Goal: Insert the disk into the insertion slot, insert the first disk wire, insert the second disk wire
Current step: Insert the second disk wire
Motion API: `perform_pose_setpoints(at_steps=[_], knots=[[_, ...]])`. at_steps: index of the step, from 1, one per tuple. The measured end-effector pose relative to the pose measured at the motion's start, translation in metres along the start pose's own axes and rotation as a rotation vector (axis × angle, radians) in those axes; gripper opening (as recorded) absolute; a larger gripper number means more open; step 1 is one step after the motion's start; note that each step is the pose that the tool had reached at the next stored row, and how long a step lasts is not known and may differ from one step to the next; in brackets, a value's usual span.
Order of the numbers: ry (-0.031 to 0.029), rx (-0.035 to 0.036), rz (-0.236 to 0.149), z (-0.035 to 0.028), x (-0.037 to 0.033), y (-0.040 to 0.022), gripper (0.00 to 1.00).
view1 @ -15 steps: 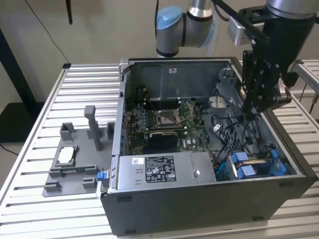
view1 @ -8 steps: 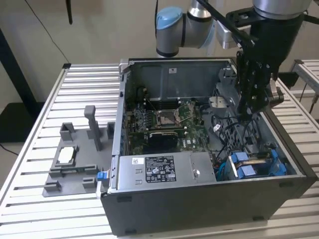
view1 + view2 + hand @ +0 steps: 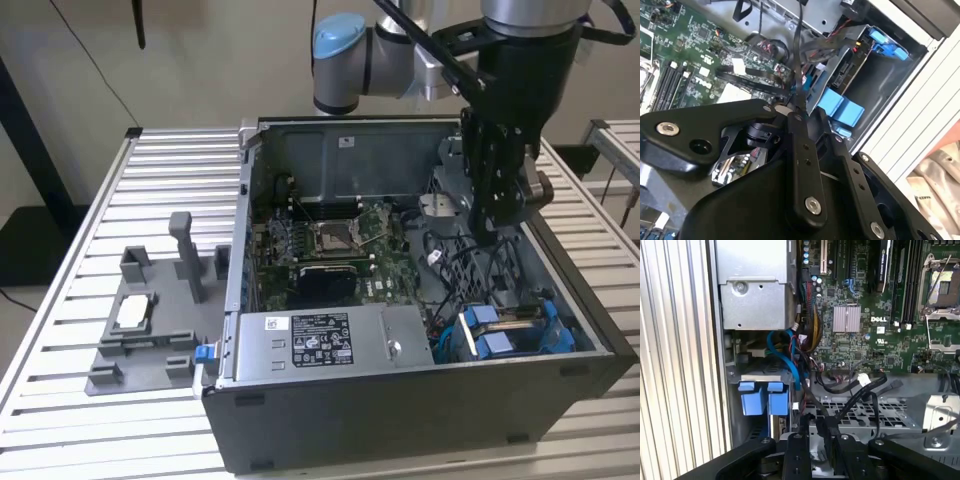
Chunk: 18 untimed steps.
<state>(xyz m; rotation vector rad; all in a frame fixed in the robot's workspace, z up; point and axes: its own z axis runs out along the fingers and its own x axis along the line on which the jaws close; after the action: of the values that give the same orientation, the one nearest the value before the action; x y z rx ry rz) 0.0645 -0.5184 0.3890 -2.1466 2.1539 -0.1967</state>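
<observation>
The gripper [image 3: 490,228] hangs inside the open case, in the exterior view, above and well apart from the silver power supply box [image 3: 320,338], on the side of that box where the disk [image 3: 515,325] lies. The disk, in its blue carrier, looks already seated in the insertion slot [image 3: 450,345], just beside the power supply box, at the case's corner. The fingertips cannot be made out from here.

In the second wrist view, the gripper [image 3: 791,107] has its fingers part open beside a thin black disk wire [image 3: 799,60], which runs away from the tips. The disk's blue tabs [image 3: 840,107] sit just beyond.

In the first wrist view, the gripper [image 3: 821,440] again appears part open beside a dark cable, near the blue tabs of the disk [image 3: 762,397], which lie just beside the power supply box [image 3: 755,290].

The wire is probably light and limp, so it would sag and twist if held along its length. The stiff plastic plug at its end is likely the better hold. Its contacts look delicate, so a skewed push could damage them.
</observation>
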Motion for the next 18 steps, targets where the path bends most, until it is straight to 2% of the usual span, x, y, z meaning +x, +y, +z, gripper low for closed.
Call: perform_pose_setpoints(at_steps=[3,5,7,9,10,14,18], knots=[[0.0013,0.0145,-0.001,0.0023,-0.0045,0.0062,0.27],[0.001,0.0286,-0.003,0.0032,-0.0048,0.0089,0.27],[0.0032,0.0417,-0.005,0.0031,-0.0048,0.0101,0.27],[0.0059,0.0598,-0.007,0.0031,-0.0048,0.0106,0.27],[0.0086,0.0639,-0.008,0.0033,-0.0048,0.0111,0.27],[0.0162,0.0653,-0.017,0.0039,-0.005,0.0134,0.27],[0.016,0.0679,-0.021,0.0044,-0.005,0.0163,0.27]])
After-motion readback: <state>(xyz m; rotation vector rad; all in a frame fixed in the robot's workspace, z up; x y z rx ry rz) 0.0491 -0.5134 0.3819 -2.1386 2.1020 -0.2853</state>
